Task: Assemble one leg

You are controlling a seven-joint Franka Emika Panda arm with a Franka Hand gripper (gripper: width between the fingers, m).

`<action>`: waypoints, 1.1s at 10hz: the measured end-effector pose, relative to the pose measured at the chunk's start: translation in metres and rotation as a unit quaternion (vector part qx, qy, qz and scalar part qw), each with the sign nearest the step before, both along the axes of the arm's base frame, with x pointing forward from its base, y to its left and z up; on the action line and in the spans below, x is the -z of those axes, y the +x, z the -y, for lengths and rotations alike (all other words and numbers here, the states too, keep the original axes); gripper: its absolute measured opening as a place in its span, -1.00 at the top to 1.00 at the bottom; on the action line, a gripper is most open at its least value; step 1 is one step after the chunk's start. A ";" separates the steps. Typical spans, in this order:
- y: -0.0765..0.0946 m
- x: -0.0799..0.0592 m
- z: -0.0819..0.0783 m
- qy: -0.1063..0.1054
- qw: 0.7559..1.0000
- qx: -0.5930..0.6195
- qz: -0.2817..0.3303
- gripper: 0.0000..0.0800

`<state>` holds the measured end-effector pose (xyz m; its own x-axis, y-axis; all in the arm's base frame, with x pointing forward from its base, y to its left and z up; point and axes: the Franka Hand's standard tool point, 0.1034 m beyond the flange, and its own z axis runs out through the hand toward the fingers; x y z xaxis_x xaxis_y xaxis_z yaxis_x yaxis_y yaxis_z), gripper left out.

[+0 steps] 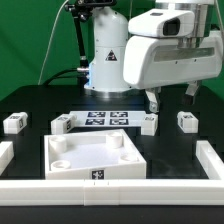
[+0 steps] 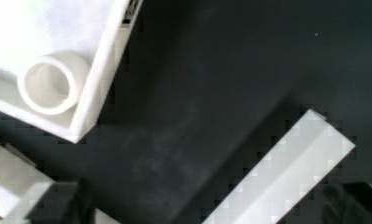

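Observation:
Several small white legs with tags stand on the black table in the exterior view: one at the far left (image 1: 14, 123), one left of the marker board (image 1: 63, 123), one right of it (image 1: 149, 123), one further right (image 1: 187, 121). My gripper (image 1: 170, 97) hangs in front of the two right-hand legs, open and empty, its fingers (image 1: 150, 101) spread and clear of both. The large white tray (image 1: 90, 160) lies in front. In the wrist view the tray's corner (image 2: 94, 70) with a round socket (image 2: 55, 82) shows. No leg shows there.
The marker board (image 1: 105, 118) lies behind the tray. A low white rail (image 1: 100, 182) runs along the front, with side pieces at the exterior view's left (image 1: 5, 152) and right (image 1: 210, 160). A long white bar (image 2: 298, 170) crosses the wrist view. The robot base (image 1: 105, 60) stands behind.

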<state>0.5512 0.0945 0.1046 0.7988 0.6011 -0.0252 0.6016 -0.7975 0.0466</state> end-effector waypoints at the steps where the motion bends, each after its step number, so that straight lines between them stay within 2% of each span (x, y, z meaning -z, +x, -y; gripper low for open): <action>1: 0.000 0.000 0.000 0.000 1.000 0.000 0.000 -0.62; 8: -0.002 0.001 0.001 0.001 1.000 -0.016 0.001 -0.62; 11: -0.032 0.016 0.021 0.006 0.989 -0.151 -0.002 -0.62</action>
<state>0.5189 0.0730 0.0891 0.5832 0.8121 -0.0193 0.8121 -0.5823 0.0366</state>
